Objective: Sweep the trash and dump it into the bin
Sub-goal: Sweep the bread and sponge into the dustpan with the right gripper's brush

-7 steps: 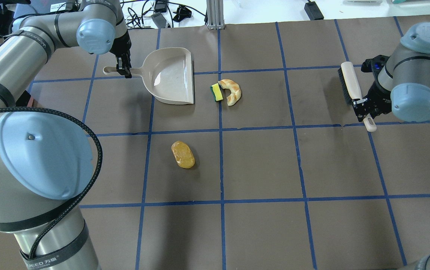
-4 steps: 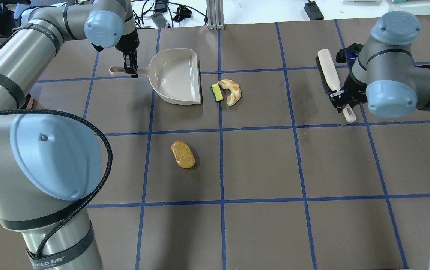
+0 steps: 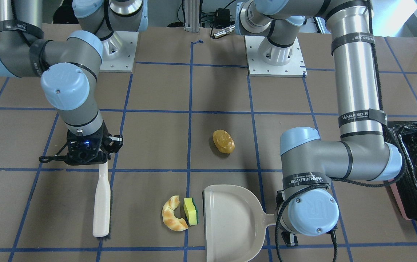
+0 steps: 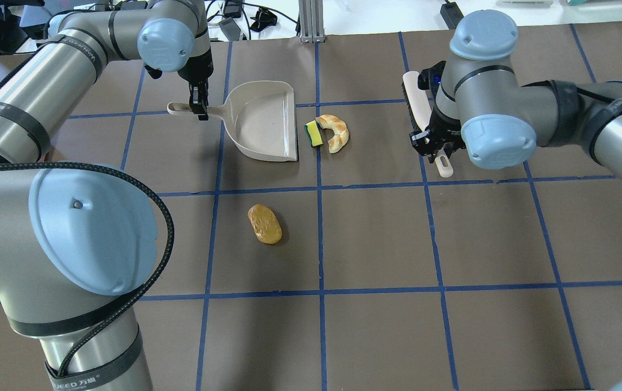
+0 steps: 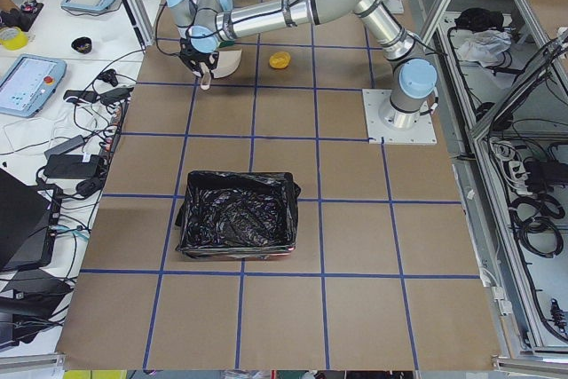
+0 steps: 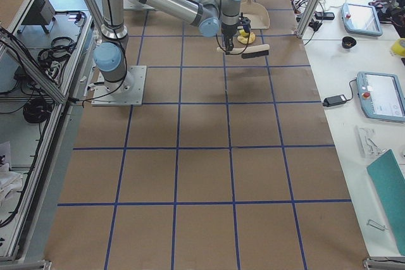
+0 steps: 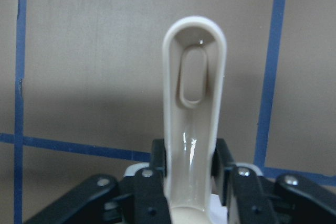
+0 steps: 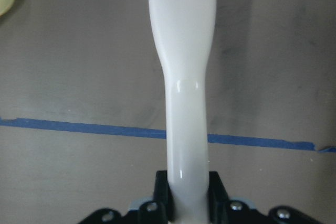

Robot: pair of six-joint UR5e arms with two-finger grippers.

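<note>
Three pieces of trash are seen on the table, all outside the dustpan (image 4: 259, 117). Taken from the left of the overhead view, the left gripper (image 4: 199, 108) is met first: its fingers (image 7: 152, 182) are clamped on either side of the beige handle (image 7: 193, 129), part-way along it, with the handle's looped end left free beyond them. The pan's open mouth is turned away from this gripper, toward the trash.

Just beside that mouth the sponge (image 4: 313, 134) is found, set on edge, yellow with a green layer on the side toward the pan; whether the pan's lip is touched by it cannot be told. The croissant (image 4: 335, 132), tan and curved, is pressed against the sponge on the side away from the pan, its hollow turned toward the sponge. The roll (image 4: 264, 223), golden-brown, lumpy and oval, lies alone, well apart from the pan on the robot's side of it, and well apart from both grippers.

Farther from the pan's mouth, past the croissant, the white brush (image 3: 102, 198) is held level by the right gripper (image 4: 435, 146), whose jaws are closed on the narrow handle end. Dark bristles are seen along the brush's side toward the croissant, with a clear gap between them.

Well off on the pan's handle side, past the left arm, the bin (image 5: 238, 175) is seen, pink and lined with a crinkled black bag.
</note>
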